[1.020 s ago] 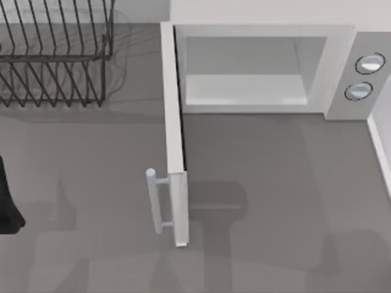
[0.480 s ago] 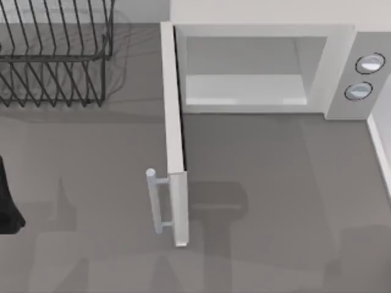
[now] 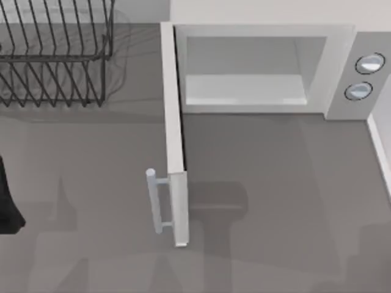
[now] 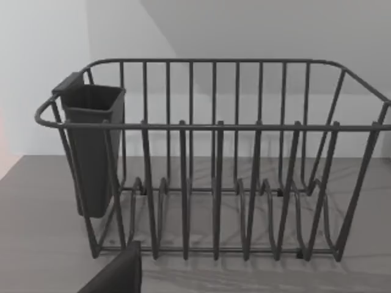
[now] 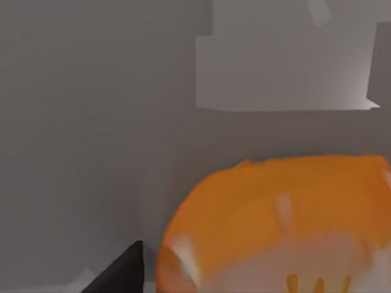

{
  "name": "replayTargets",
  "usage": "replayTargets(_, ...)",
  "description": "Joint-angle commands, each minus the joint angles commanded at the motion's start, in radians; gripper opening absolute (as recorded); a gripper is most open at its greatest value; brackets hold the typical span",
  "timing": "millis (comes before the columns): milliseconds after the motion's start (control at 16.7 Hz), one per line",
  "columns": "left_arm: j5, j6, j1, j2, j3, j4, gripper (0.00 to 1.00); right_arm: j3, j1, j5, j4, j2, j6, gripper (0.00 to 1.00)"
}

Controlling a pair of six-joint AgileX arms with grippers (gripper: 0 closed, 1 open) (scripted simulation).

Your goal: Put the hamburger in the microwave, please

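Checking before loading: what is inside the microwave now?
The microwave stands with its door swung open; the visible cavity floor is bare. The top wall hides the cavity's upper part.

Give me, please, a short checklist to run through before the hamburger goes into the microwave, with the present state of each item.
1. Microwave door open: ok, it is swung wide toward the front of the table.
2. Chamber free of things: ok, its floor looks bare in the top view.
3. Hamburger close to the right claw: ok, it sits large right in front of the right wrist camera.
4. Right claw's grip on it: cannot tell.
5. Path in front of the opening: ok, bare table there.
6. Left arm out of the way: ok, at the table's left edge, facing the wire rack.
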Motion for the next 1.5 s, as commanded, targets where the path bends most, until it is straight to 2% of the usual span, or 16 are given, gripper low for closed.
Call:
replayTargets(180,0.000,0.000,0.000,0.000,0.000,0.000,1.00,0.000,0.000,0.000,0.000,0.000,0.000,1.00)
replayTargets(960,0.000,0.000,0.000,0.000,0.000,0.000,1.00,0.000,0.000,0.000,0.000,0.000,0.000,0.02)
replayTargets(1440,0.000,0.000,0.000,0.000,0.000,0.000,1.00,0.000,0.000,0.000,0.000,0.000,0.000,0.00)
replayTargets(1500,0.000,0.000,0.000,0.000,0.000,0.000,1.00,0.047,0.001,-0.006,-0.110,-0.071,0.025,0.00)
